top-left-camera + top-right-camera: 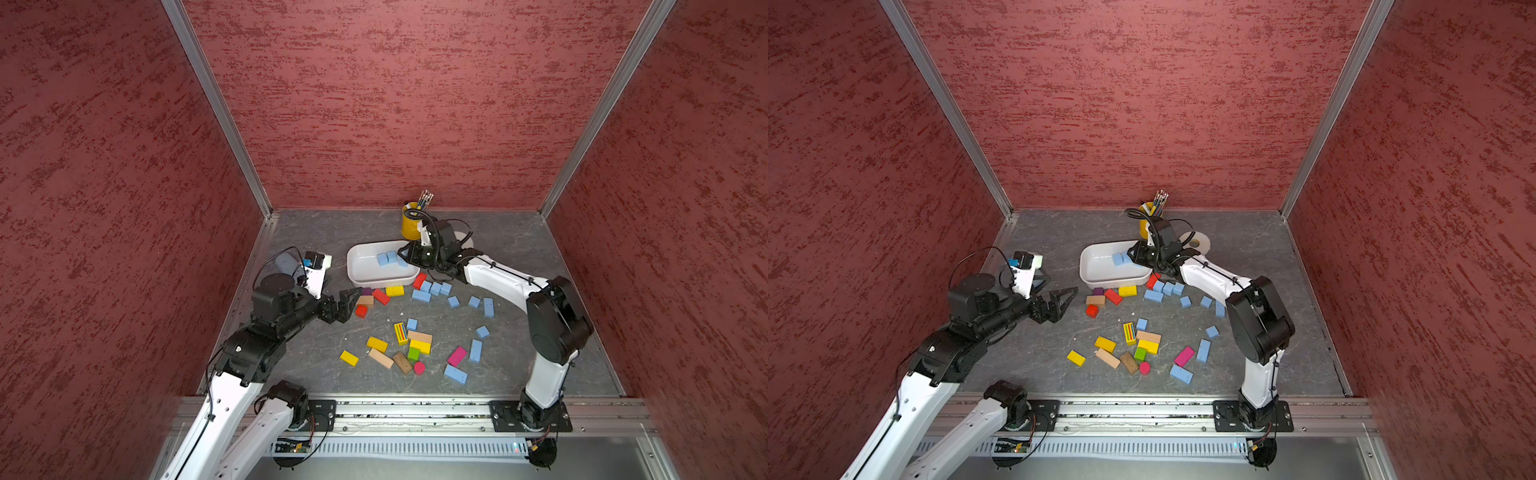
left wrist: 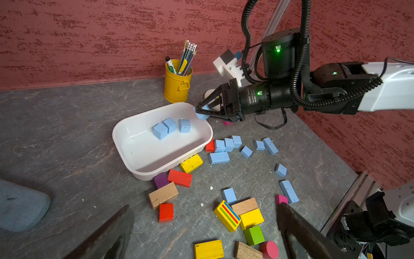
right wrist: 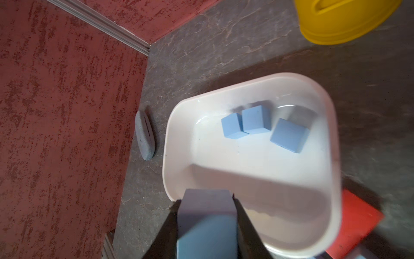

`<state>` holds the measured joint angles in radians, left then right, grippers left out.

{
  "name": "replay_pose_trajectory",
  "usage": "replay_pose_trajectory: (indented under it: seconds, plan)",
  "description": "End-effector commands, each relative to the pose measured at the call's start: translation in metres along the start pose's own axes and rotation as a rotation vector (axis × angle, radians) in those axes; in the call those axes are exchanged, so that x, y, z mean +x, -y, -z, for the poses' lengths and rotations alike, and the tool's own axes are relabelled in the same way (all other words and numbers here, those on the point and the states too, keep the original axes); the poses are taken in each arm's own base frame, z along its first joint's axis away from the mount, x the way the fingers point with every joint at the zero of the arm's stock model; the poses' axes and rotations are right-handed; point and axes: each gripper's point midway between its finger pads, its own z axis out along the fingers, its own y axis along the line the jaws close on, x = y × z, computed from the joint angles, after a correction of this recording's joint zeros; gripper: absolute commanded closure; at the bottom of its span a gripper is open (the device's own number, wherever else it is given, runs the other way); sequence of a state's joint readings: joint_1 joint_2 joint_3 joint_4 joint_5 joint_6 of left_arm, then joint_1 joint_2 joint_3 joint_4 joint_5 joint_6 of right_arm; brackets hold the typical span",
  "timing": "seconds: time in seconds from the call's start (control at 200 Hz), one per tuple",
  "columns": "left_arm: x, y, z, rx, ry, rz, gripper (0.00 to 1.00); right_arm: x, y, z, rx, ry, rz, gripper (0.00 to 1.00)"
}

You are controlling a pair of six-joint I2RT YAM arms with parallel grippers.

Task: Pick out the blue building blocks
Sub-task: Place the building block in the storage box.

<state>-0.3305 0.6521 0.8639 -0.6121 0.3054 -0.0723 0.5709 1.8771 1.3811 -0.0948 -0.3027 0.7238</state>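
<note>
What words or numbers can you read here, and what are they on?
White print on the black motor behind the right claw, which grips a blue block: too small to read.
Pencils in the yellow cup: markings too small to read.
Loose blocks and white tray: no words or numbers seen.

Mottled red walls (image 1: 374, 104) on three sides — grey veined floor (image 1: 540, 249), aluminium corner posts (image 1: 216, 104).

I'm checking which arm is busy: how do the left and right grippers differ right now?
The left gripper is open and empty; the right gripper is shut on a blue block. The left gripper hangs by a red block outside the white tray; the right gripper is over the tray's rim. Both are black.
</note>
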Motion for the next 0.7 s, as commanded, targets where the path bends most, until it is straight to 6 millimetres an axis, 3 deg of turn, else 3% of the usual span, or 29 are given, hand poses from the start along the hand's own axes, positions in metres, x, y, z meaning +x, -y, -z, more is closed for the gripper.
replay_pose_trajectory:
  seconds: [0.0,0.326,0.696]
  plan:
    - [-0.002,0.000,0.001,-0.001,0.020,-0.021,0.00,-0.001,-0.018,-0.013,-0.045,-0.014,0.026,0.84]
    - [-0.001,0.000,0.000,0.000,0.018,-0.020,0.00,0.008,-0.027,-0.065,-0.008,-0.083,0.069,0.83]
    - [-0.001,0.000,0.000,-0.002,0.018,-0.020,0.00,0.009,0.007,-0.121,0.245,-0.104,0.168,0.82]
